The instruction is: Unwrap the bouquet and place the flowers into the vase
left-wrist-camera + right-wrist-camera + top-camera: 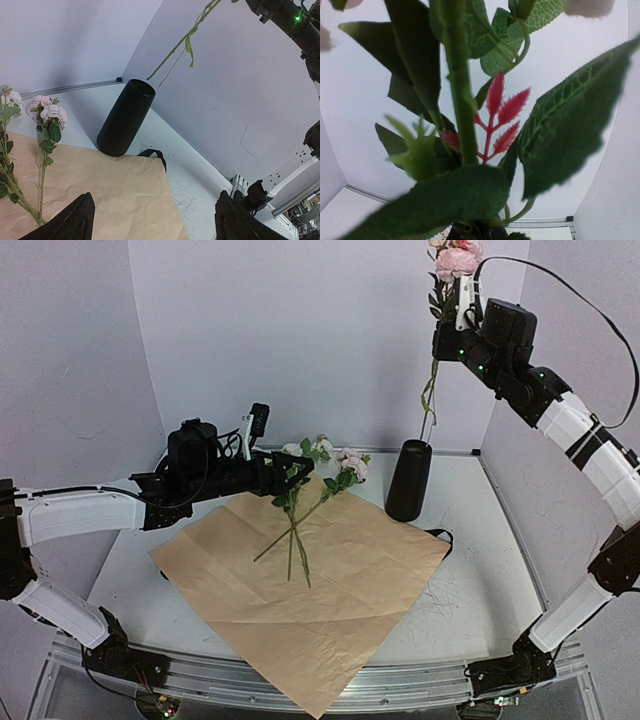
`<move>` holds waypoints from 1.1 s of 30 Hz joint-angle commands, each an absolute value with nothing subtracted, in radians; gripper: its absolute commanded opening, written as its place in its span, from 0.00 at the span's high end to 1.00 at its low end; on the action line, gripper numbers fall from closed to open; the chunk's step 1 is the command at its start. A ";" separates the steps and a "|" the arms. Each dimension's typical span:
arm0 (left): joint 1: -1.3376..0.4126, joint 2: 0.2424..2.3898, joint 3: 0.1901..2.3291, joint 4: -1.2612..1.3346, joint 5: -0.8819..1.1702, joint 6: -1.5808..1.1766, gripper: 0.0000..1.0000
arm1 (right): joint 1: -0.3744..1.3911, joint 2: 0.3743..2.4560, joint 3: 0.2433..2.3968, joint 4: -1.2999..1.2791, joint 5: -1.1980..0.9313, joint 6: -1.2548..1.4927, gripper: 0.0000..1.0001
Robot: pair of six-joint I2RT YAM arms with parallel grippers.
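Top external view: right claw (465,315) pressed together on the held flower (458,260). It grips high on the stem, just under the pink bloom, and is raised well above the surface (480,570). The stem hangs near vertical, long axis pointing down at the vase (408,482). The vase stands upright toward the far right corner of the surface. The stem's lower tip is right at the vase mouth; I cannot tell whether it is inside the rim or just behind it.

Left wrist view: the same stem slants down to the vase rim, with a limp leaf partway along. Left claw (155,200) is spread wide, holds nothing, and hovers over the tan paper (300,610). The paper lies flat across the middle of the surface, one corner over the near edge. Loose flowers (298,515) lie on the paper's far part with stems crossed and blooms toward the far edge, just beside the left claw. Black ribbon (440,536) lies at the paper's right corner, near the vase foot.

Right wrist view: stem and leaves only, close and blurred.

Judgement: unwrapping looks done; one flower is going in and several remain. The vase lies straight below the right claw, so the next move is a descent along the stem axis. Risk: the thin tip catches the rim or slips outside.
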State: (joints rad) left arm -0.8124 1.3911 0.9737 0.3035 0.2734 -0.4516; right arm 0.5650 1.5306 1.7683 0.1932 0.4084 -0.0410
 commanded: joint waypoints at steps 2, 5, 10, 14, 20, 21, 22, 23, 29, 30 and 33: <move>-0.810 1.392 0.977 0.316 0.267 -0.460 0.16 | 0.545 1.542 1.777 0.245 0.409 -0.033 1.00; -0.810 1.392 0.977 0.315 0.265 -0.461 0.16 | 0.538 1.554 1.778 0.245 0.397 -0.023 1.00; -0.810 1.400 0.981 0.314 0.267 -0.463 0.16 | 0.526 1.576 1.780 0.245 0.380 -0.008 1.00; -0.811 1.404 0.981 0.315 0.264 -0.462 0.16 | 0.517 1.593 1.781 0.247 0.367 -0.008 1.00; -0.811 1.420 0.988 0.314 0.258 -0.460 0.16 | 0.501 1.618 1.782 0.247 0.342 0.033 1.00; -0.810 1.423 0.990 0.313 0.259 -0.459 0.16 | 0.499 1.621 1.781 0.247 0.339 0.037 1.00; -0.810 1.428 0.994 0.313 0.258 -0.458 0.16 | 0.497 1.623 1.776 0.248 0.336 0.041 1.00; -0.810 1.432 0.996 0.313 0.258 -0.457 0.16 | 0.495 1.626 1.772 0.250 0.334 0.047 1.00; -0.810 1.453 1.007 0.311 0.256 -0.450 0.16 | 0.481 1.634 1.719 0.261 0.330 0.098 1.00; -0.810 1.457 1.009 0.311 0.257 -0.448 0.16 | 0.479 1.634 1.702 0.267 0.329 0.115 1.00; -0.810 1.464 1.014 0.310 0.255 -0.446 0.16 | 0.475 1.628 1.633 0.299 0.346 0.169 1.00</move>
State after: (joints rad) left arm -0.8124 1.4543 0.9740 0.2951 0.2653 -0.4530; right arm 0.4838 1.6314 1.7014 0.2143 0.3291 0.0852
